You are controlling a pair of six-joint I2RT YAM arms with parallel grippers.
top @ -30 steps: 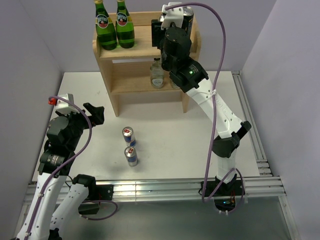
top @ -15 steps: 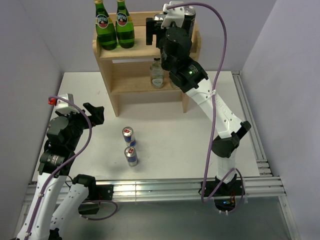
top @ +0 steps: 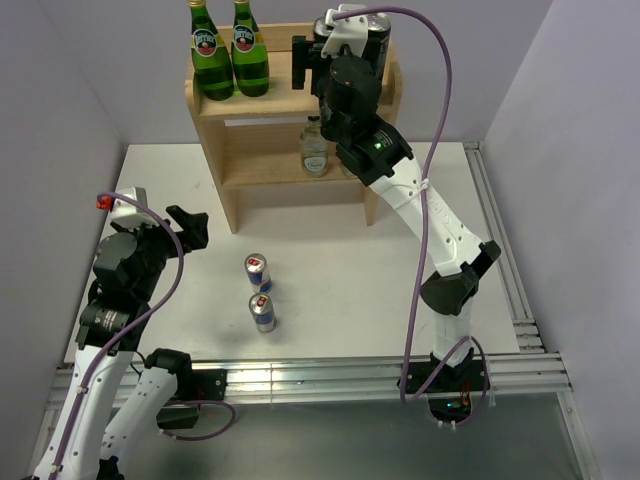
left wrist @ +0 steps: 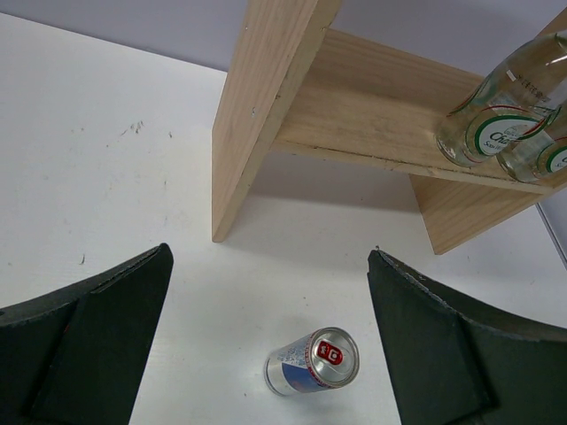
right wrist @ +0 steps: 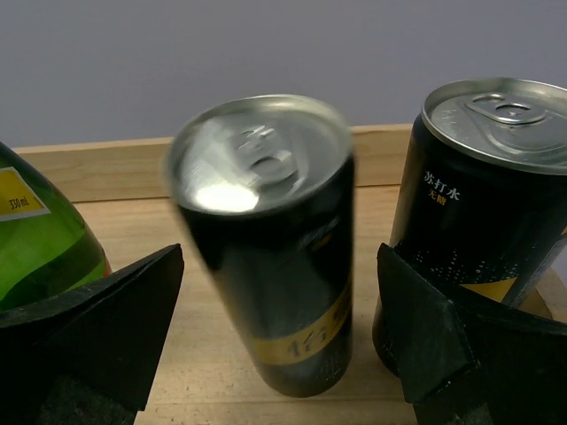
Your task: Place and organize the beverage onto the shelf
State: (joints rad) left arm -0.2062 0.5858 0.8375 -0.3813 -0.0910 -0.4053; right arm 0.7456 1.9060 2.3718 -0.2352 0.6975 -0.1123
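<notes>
Over the last second the right hand has spread its fingers on the top tier of the shelf. A black-and-yellow can now stands free between them, blurred and slightly tilted, probably settling. It is just beside the second black-and-yellow can, apparently grouped by kind, with the green glass bottles at the left. The lower tier holds two clear bottles. Two slim blue-silver-red cans wait on the table near the left hand, which is spread and empty.
</notes>
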